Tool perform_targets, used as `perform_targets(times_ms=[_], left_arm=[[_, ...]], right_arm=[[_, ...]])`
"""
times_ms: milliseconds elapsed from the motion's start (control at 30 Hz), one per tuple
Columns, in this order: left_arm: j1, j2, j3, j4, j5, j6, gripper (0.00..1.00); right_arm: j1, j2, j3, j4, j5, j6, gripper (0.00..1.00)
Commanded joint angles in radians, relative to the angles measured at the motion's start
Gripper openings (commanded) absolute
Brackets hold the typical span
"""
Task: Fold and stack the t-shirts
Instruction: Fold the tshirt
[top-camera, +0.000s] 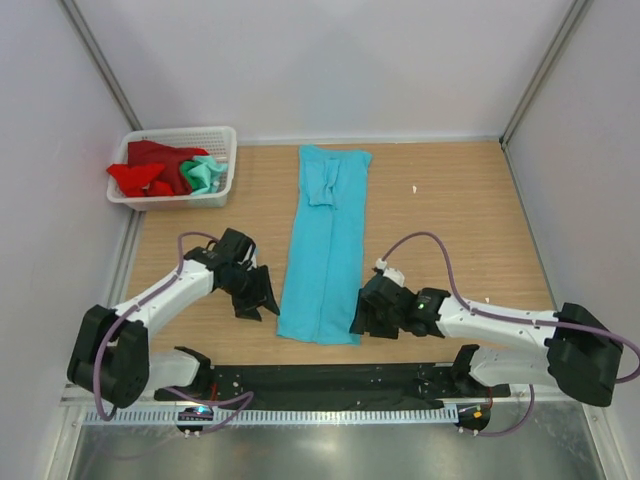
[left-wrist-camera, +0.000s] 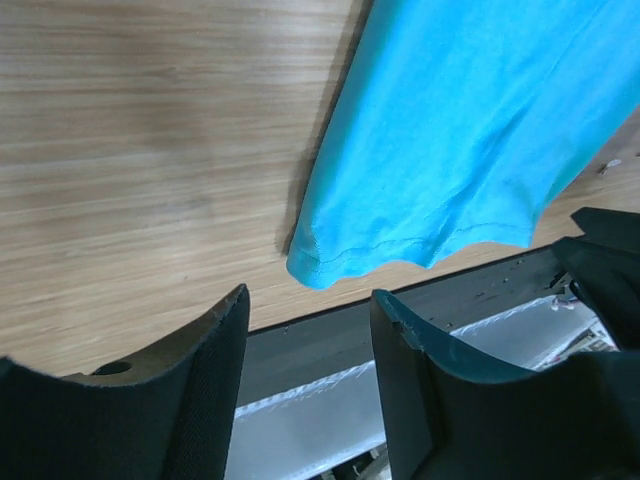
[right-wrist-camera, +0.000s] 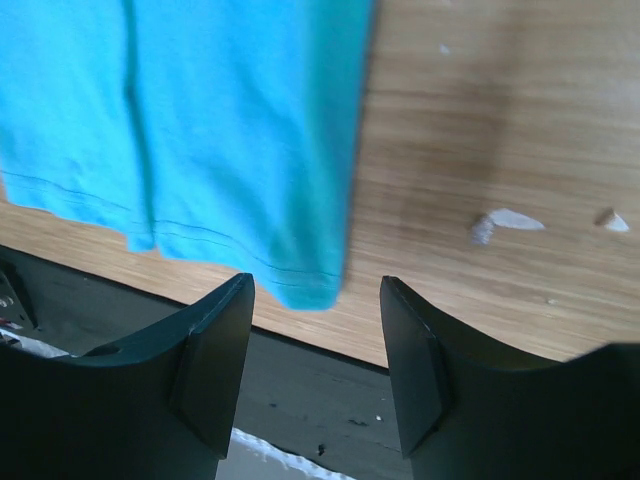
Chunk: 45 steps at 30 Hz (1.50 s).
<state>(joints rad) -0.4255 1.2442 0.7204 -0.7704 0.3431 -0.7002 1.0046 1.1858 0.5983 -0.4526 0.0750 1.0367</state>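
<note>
A sky-blue t-shirt (top-camera: 328, 240) lies folded into a long strip down the middle of the table, collar at the far end. Its near hem shows in the left wrist view (left-wrist-camera: 440, 150) and the right wrist view (right-wrist-camera: 200, 130). My left gripper (top-camera: 258, 292) is open and empty, just left of the strip's near left corner. My right gripper (top-camera: 362, 316) is open and empty, just right of its near right corner. Neither gripper touches the cloth. A red t-shirt (top-camera: 148, 172) and a mint green t-shirt (top-camera: 206, 174) lie crumpled in the basket.
A white mesh basket (top-camera: 222, 140) stands at the far left corner. A black strip (top-camera: 320, 384) runs along the table's near edge by the arm bases. Small white scraps (right-wrist-camera: 508, 220) lie on the wood right of the shirt. Walls close in on three sides.
</note>
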Motion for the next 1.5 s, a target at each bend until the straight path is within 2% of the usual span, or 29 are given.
perform_targets(times_ms=[0, 100, 200, 367, 633, 967, 1233, 1467], left_arm=[[0.024, 0.037, 0.005, 0.106, 0.071, -0.016, 0.54], [0.025, 0.072, 0.007, 0.120, 0.048, -0.015, 0.62], [0.025, 0.101, -0.016, 0.146, 0.054, -0.015, 0.63], [0.024, 0.112, -0.070, 0.201, 0.040, -0.047, 0.64], [0.001, 0.084, -0.136, 0.221, 0.011, -0.102, 0.63], [-0.012, 0.095, -0.177, 0.258, 0.028, -0.134, 0.54], [-0.019, 0.098, -0.211, 0.281, 0.040, -0.165, 0.43], [-0.021, 0.135, -0.230, 0.319, 0.059, -0.176, 0.33]], right_arm=[[-0.018, -0.097, -0.086, 0.211, -0.023, 0.091, 0.60], [-0.037, -0.118, -0.167, 0.288, -0.063, 0.103, 0.61], [-0.041, -0.078, -0.196, 0.327, -0.122, 0.102, 0.61], [-0.041, 0.003, -0.187, 0.344, -0.139, 0.079, 0.61], [-0.043, 0.008, -0.187, 0.290, -0.139, 0.098, 0.59], [-0.041, -0.094, -0.239, 0.250, -0.138, 0.141, 0.58], [-0.043, -0.075, -0.247, 0.259, -0.133, 0.149, 0.57], [-0.043, -0.029, -0.262, 0.299, -0.158, 0.171, 0.49]])
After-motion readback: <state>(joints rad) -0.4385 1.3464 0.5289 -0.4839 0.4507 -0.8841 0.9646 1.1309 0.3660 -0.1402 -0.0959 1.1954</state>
